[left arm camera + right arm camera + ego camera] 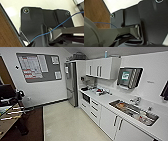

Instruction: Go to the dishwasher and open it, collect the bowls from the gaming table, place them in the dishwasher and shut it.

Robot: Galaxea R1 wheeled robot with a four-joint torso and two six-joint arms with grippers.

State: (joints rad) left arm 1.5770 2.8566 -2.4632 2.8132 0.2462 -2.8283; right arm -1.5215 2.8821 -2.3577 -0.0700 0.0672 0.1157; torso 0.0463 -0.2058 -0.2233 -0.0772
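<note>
Looking down into a kitchen corner from high up. Along the right wall, a white counter [110,98] with a steel sink [113,102] sunk into it, holding some items too blurred to name, and a tap [136,100] just behind. Beneath the counter, white drawers [94,108] and cabinet doors [110,122]; above, white wall cabinets [102,68] and a wall dispenser [128,77]. At the far end, a tall steel fridge [71,84], and just beside it under the counter a dark-fronted built-in unit [86,98]. Hard to say whether that is the dishwasher. On the left wall, a grey notice board [38,67] with papers. At the left edge, on dark flooring, a table-football table [6,122] with pale rods [15,112] reaching out, well apart from the counter across the pale floor [67,124]. In the left wrist view, the robot's dark plate [37,22] crossed by a thin blue cable [60,23], over pale floor beside a wooden surface [7,33]. Much the same in the right wrist view. Left gripper and right gripper: impossible to tell whether apart or together, or whether touching anything.
</note>
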